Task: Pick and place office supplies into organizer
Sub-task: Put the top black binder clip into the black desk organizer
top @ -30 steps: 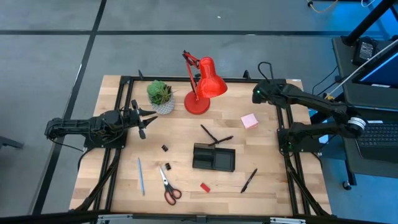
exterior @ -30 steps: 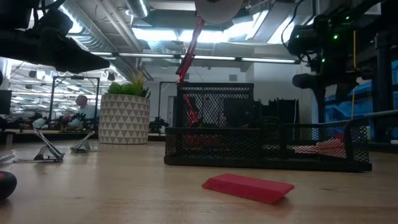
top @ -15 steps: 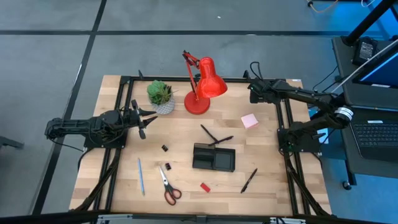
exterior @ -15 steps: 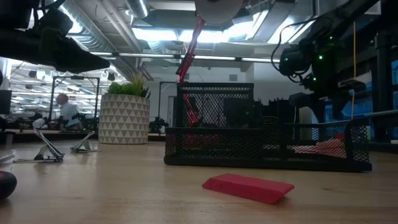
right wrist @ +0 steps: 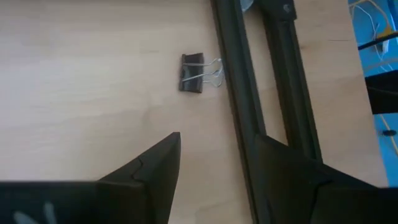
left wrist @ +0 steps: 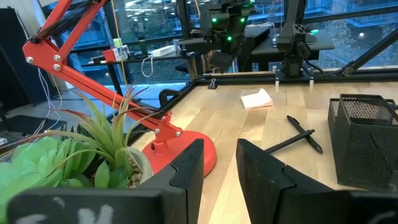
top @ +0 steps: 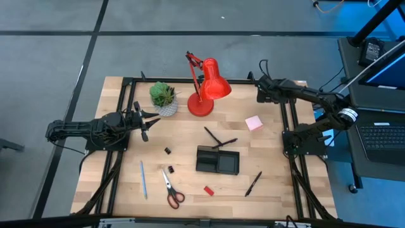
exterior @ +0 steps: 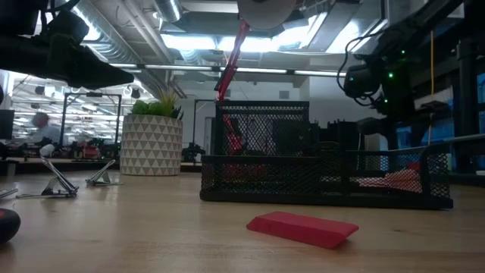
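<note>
The black mesh organizer (top: 217,160) stands mid-table, also in the low view (exterior: 326,178). Around it lie red-handled scissors (top: 171,189), a blue pen (top: 143,179), black pens (top: 218,138) (top: 253,183), a red block (top: 208,189), two small clips (top: 168,151) and a pink sticky pad (top: 254,123). My right gripper (top: 259,88) hovers open at the far right corner, looking down on a black binder clip (right wrist: 199,73) that lies flat beside the frame rail (right wrist: 239,93). My left gripper (top: 144,120) waits open at the left, near the plant.
A red desk lamp (top: 205,88) and a green potted plant (top: 163,96) stand at the far edge. The black metal frame (top: 288,126) runs along the table's sides. The red block lies between the organizer and the near edge.
My right arm has swung its gripper a little toward the far edge and lowered it a little. The left arm and the supplies have kept still.
</note>
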You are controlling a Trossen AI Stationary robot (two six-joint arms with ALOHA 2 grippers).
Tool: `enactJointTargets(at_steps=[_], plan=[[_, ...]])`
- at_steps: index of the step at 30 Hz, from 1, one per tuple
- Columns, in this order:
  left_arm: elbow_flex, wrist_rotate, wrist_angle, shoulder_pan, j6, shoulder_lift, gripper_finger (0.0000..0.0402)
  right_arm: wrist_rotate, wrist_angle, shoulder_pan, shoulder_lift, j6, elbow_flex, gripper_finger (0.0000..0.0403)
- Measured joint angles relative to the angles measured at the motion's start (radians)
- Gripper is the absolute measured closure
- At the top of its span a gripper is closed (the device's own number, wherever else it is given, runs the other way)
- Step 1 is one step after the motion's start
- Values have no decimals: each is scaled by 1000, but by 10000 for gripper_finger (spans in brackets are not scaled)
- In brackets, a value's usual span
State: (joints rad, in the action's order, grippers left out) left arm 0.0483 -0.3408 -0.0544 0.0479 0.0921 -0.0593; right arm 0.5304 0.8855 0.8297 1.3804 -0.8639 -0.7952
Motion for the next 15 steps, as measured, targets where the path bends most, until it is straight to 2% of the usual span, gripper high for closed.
enactJointTargets(at_steps=[5, 15], plan=[[0, 0, 0, 0, 0, 0, 310, 50, -25, 30, 0, 0, 0, 195], [0, 0, 0, 0, 0, 0, 313, 57, -127, 40, 0, 6, 0, 195]])
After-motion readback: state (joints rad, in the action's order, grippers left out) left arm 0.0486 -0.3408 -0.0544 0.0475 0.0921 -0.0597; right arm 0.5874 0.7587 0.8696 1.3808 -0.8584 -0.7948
